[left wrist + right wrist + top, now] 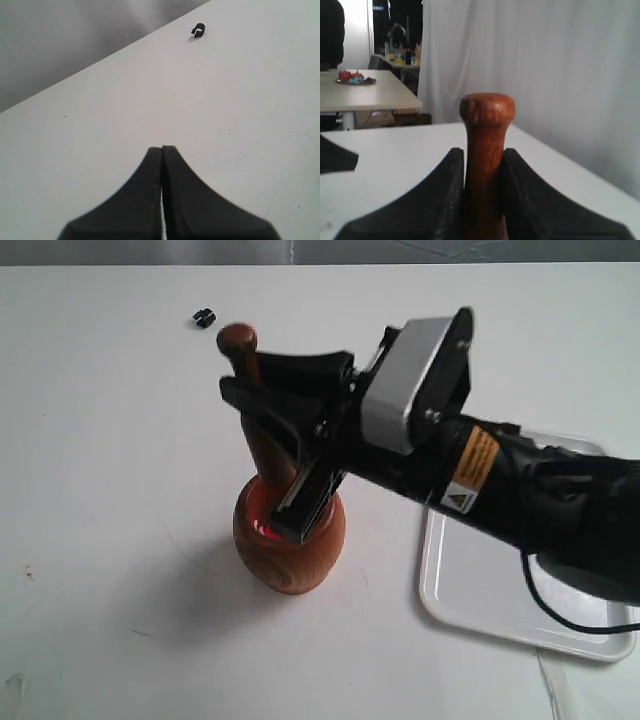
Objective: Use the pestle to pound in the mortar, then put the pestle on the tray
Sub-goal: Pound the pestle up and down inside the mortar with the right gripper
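The reddish-brown wooden mortar (pixel 290 540) stands upright on the white table. The dark wooden pestle (pixel 252 400) stands in it, thick end down inside the mouth and knob up. My right gripper (pixel 262 380) is shut on the pestle's narrow handle just below the knob; the wrist view shows the pestle (pixel 486 150) squeezed between both black fingers of the right gripper (pixel 483 152). The white tray (pixel 500 590) lies to the right of the mortar, partly hidden under my right arm. My left gripper (pixel 162 148) is shut on nothing above bare table and does not show in the exterior view.
A tiny black object (pixel 204 317) lies on the table behind the mortar, also seen as the tiny black object (pixel 198 31) in the left wrist view. The table's far edge (pixel 320 265) runs along the back.
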Action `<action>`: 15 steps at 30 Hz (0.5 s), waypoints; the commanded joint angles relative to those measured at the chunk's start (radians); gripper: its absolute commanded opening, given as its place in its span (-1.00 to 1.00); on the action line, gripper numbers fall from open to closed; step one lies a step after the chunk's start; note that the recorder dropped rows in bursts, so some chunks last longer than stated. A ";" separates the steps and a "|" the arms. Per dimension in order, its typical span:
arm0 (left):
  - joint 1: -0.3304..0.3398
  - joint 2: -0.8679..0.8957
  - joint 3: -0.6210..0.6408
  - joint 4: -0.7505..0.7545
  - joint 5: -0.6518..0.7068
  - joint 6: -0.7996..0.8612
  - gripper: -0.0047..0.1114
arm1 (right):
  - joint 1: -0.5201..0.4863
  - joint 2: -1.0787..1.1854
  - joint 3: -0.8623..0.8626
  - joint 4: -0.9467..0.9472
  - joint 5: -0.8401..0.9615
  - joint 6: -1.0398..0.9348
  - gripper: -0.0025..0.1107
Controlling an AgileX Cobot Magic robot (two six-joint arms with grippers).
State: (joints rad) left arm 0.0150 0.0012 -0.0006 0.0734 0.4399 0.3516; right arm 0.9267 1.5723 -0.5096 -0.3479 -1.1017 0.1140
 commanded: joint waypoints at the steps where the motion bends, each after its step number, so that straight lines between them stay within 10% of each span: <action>1: -0.008 -0.001 0.001 -0.007 -0.003 -0.008 -0.92 | 0.002 -0.228 0.001 -0.005 0.107 -0.032 -0.96; 15: -0.008 -0.001 0.001 -0.007 -0.003 -0.008 -0.92 | 0.002 -0.139 0.001 -0.010 0.159 0.024 -0.96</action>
State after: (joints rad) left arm 0.0150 0.0012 -0.0006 0.0734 0.4399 0.3516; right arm 0.9267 1.3503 -0.5080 -0.3479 -0.8782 0.1228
